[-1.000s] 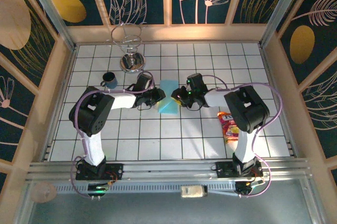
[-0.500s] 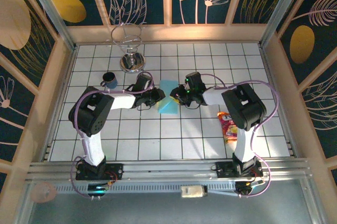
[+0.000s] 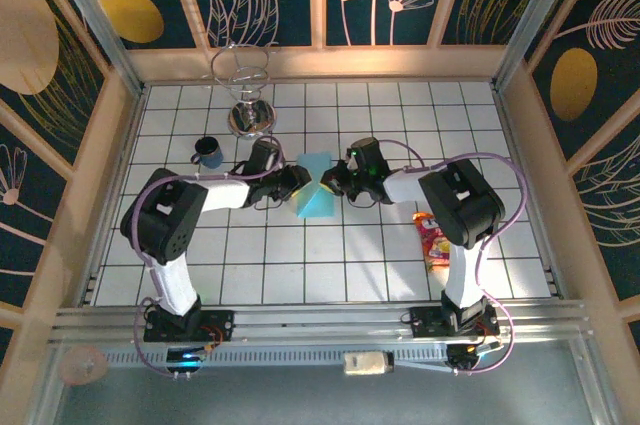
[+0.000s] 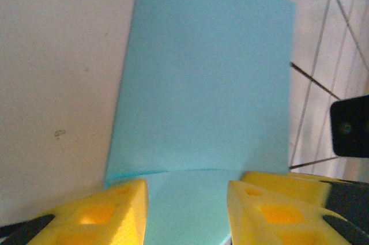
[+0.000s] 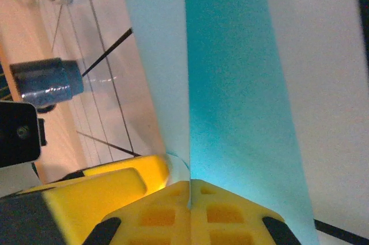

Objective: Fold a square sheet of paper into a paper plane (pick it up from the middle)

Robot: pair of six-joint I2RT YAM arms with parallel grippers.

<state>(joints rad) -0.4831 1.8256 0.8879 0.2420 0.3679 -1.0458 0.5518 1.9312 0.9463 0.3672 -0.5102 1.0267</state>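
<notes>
Cyan paper sheet (image 3: 316, 200) lies between spread left pincer (image 4: 187, 188) and right pincer (image 5: 181, 179), which pinches its edge.

Sheet of paper (image 4: 207, 83) reads as thin, smooth, matt light-blue paper with one soft crease. Right hand (image 5: 189, 192) has yellow moulded plastic fingers (image 5: 219, 216), dull and pocketed. Counter (image 3: 300, 265) is white tile with a slight sheen, the stand (image 3: 248, 117) gleams polished metal, and the snack packet (image 3: 434, 237) is glossy.
</notes>
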